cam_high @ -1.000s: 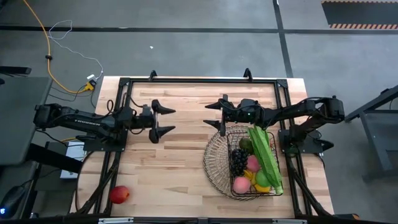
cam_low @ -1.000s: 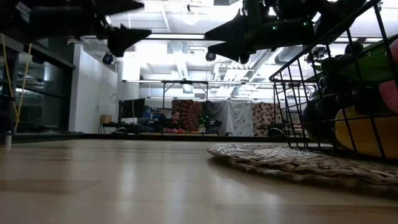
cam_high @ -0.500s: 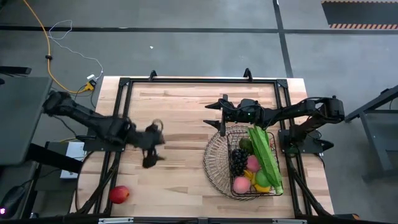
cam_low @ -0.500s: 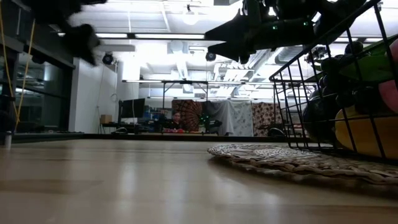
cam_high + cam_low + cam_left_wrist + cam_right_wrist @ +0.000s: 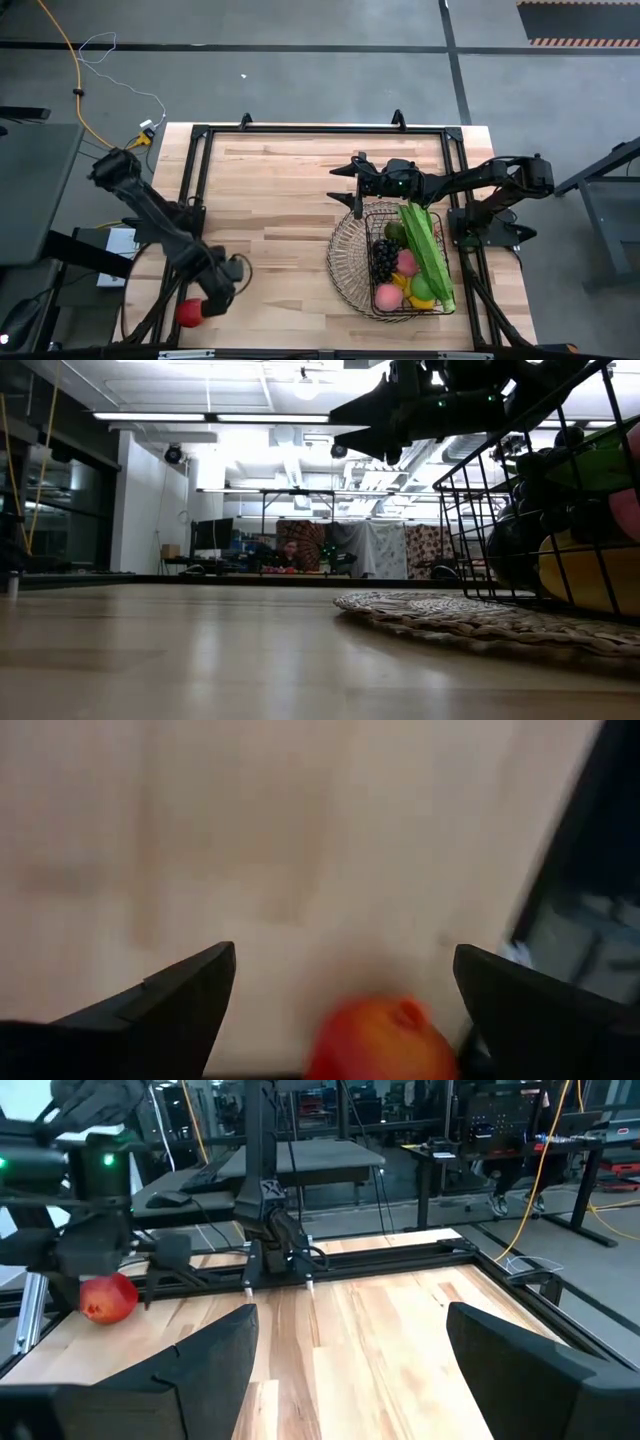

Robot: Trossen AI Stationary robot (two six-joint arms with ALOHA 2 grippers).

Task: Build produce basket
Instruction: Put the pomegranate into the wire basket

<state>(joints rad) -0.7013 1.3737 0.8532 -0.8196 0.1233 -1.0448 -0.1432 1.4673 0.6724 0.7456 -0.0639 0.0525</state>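
The left gripper is being held wide open just above a red apple lying alone near the table's front left corner. The right gripper is being held open and empty over the table's middle, just beside the wire basket, where grapes, peaches and long green stalks are being carried.

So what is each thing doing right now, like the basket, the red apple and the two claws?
basket: upright on the table, filled with produce.
long green stalks: lying across the basket's top.
grapes: in the basket.
red apple: loose on the table, not held.
left gripper: open, at the apple.
right gripper: open, empty, near the basket's far rim.
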